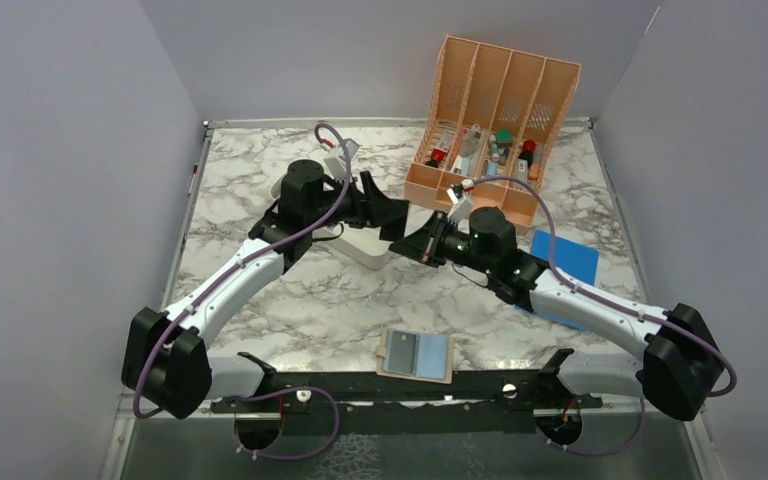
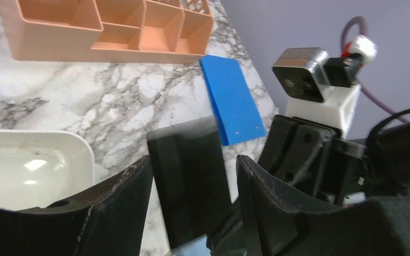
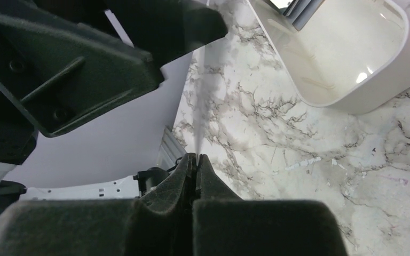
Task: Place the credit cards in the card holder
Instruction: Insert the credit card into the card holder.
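A black credit card (image 2: 189, 181) is held face up in the air between the two arms. My right gripper (image 3: 195, 156) is shut on its near end; in the right wrist view the card (image 3: 198, 117) is a thin grey sliver rising from the closed fingertips. My left gripper (image 2: 192, 160) straddles the card's far part with its jaws open and a gap at the right finger (image 2: 267, 192). In the top view the two grippers, left (image 1: 392, 215) and right (image 1: 426, 246), meet over mid-table. The card holder (image 1: 416, 353) lies open near the front edge, blue-grey inside up.
A white oblong tray (image 1: 360, 246) sits under the left gripper. The peach slotted organizer (image 1: 490, 110) with small items stands at the back right. A flat bright-blue rectangle (image 1: 566, 258) lies beside the right arm. Grey walls close in three sides.
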Action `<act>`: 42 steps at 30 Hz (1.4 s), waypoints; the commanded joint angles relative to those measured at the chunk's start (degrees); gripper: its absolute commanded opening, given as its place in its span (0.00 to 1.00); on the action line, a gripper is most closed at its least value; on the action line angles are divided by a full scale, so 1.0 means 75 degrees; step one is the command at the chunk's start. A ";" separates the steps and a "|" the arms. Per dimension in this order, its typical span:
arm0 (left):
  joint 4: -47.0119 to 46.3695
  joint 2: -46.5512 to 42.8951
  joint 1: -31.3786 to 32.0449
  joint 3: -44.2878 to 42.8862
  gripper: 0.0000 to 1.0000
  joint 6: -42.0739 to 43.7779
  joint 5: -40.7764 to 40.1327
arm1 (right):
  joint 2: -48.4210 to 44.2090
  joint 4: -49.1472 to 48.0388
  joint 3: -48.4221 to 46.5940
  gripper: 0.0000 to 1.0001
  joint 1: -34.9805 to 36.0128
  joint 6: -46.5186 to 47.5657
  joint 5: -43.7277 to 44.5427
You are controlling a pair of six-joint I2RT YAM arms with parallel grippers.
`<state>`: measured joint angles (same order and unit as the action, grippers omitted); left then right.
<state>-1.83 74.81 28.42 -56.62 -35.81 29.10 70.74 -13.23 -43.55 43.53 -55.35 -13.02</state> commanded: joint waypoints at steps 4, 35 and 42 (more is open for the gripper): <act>-0.2362 -0.1055 -0.0540 0.0937 0.65 -0.2012 0.1626 | -0.0759 -0.1483 0.0953 0.01 -0.0015 -0.0687 -0.0140; -0.2563 -0.1255 -0.0532 0.1197 0.32 -0.2098 0.2227 | -0.1011 -0.3025 0.1507 0.01 -0.0015 -0.1211 -0.1240; -0.2599 -0.1318 -0.0509 0.1418 0.00 -0.1939 0.2265 | -0.0948 -0.2478 0.1522 0.06 -0.0015 -0.1072 -0.1200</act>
<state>-19.35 65.47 24.23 -47.48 -51.42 44.16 63.11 -33.56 -32.62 43.51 -64.10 -20.75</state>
